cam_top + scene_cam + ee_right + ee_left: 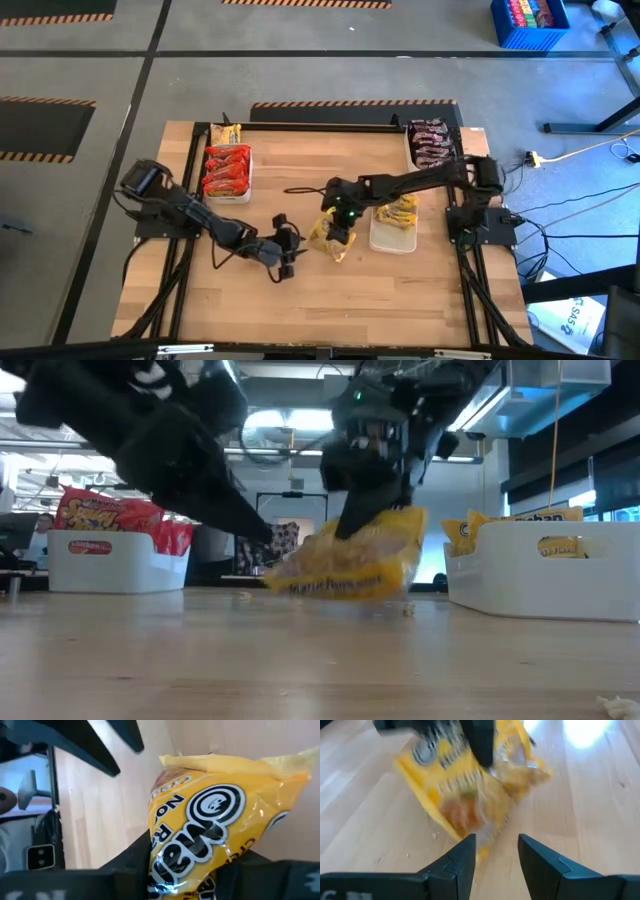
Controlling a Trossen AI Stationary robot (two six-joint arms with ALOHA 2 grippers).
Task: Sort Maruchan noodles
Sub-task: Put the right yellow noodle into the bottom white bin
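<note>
Now the right hand (pixel 338 237) is clamped on a yellow noodle packet (pixel 330 236), lifted just off the table (pixel 400 300).

- The right gripper (pixel 340 236) is above the middle of the desk (pixel 330 300), closed on a yellow packet (pixel 330 240).
- Just beside it, toward the right arm's base, a white tray (pixel 393 240) with yellow packets blocks the way.
- On its other side the left gripper (pixel 287 250) stands near, with only a narrow gap of bare desk between.
- Toward the front edge the desk is free wood.
- The tray of red packets (pixel 227 170) and the tray of dark packets (pixel 430 142) are well apart, at the far corners.
</note>
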